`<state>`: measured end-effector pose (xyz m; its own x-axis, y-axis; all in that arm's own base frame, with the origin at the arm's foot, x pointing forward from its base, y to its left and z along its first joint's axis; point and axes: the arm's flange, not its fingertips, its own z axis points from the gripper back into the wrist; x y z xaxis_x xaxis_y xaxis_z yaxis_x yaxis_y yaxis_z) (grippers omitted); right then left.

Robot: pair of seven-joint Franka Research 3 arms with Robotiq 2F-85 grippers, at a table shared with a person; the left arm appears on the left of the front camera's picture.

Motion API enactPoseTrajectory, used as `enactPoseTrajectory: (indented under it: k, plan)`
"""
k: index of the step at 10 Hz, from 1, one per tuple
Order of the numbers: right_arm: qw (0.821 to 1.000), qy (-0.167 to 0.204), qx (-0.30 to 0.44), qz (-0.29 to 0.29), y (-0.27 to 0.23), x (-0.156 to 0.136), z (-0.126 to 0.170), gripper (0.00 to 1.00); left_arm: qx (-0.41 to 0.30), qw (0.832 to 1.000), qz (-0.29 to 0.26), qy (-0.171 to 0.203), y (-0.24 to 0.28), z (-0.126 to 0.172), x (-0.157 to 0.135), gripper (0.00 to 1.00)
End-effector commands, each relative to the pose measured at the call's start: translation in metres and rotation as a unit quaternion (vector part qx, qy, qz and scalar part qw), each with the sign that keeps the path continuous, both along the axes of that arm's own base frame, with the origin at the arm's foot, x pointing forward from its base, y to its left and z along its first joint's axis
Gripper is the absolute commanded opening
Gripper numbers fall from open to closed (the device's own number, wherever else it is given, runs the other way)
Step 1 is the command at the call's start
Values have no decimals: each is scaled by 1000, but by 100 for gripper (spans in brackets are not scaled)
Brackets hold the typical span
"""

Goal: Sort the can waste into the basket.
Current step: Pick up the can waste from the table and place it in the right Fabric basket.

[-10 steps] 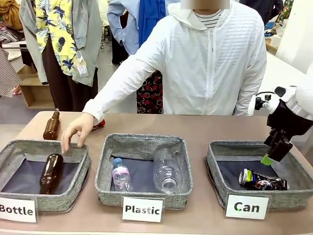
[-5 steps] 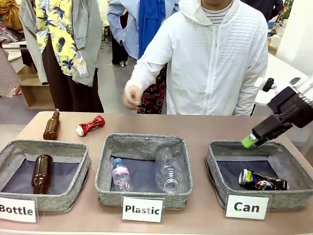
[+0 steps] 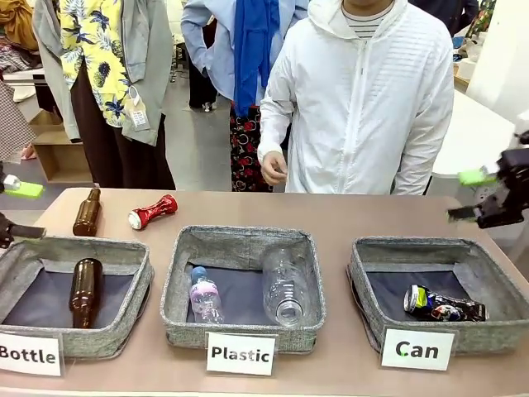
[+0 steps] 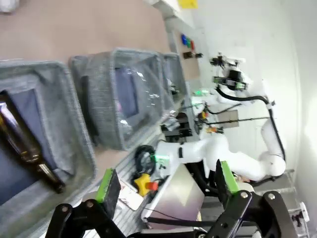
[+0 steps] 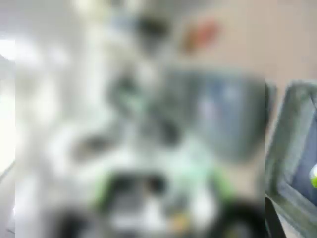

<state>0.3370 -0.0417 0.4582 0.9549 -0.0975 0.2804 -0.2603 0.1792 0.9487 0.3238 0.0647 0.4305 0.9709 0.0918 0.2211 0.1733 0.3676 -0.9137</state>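
The shiny red crushed can (image 3: pixel 153 212) lies on the table behind the "Bottle" basket, near the back left. The black can with green-yellow print (image 3: pixel 442 304) lies inside the "Can" basket (image 3: pixel 364 273) at the front right. My right gripper (image 3: pixel 473 195) hangs open and empty at the right edge, above and behind that basket. At the left edge my left gripper (image 3: pixel 18 211) is open over the "Bottle" basket's far corner. The left wrist view shows the left gripper (image 4: pixel 167 181) spread with nothing between its fingers. The right wrist view is heavily blurred.
The "Bottle" basket (image 3: pixel 136 285) holds a brown bottle (image 3: pixel 85 291). Another brown bottle (image 3: pixel 87 212) lies on the table beside the red can. The "Plastic" basket (image 3: pixel 178 281) holds two clear bottles. The person stands at the far side with a hand (image 3: pixel 271 168) held at the waist.
My right gripper rose from over the "Can" basket and pulled back to the right. The left gripper came in at the left edge. The person's hand withdrew from the table.
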Motion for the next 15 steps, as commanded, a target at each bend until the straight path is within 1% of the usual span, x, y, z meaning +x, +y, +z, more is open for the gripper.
enactPoseTrajectory:
  k: [1,11,12,13,14,15]
  plan:
    - [996,1,-80,33,22,-3,6,100,-22,1000,-11,-4,-6,8,-4,100]
    - [996,1,-80,33,22,-3,6,100,-22,1000,-11,-4,-6,8,-4,100]
    - [996,1,-80,33,22,-3,6,100,-12,1000,-13,-5,-5,5,-2,100]
    - [996,1,-80,33,22,-3,6,100,57,998,-25,-18,-19,27,10,100]
    - [996,1,-80,33,22,-3,6,100,102,994,-28,0,-29,46,42,100]
    - [996,1,-80,33,22,-3,6,100,165,986,-7,31,-43,63,83,100]
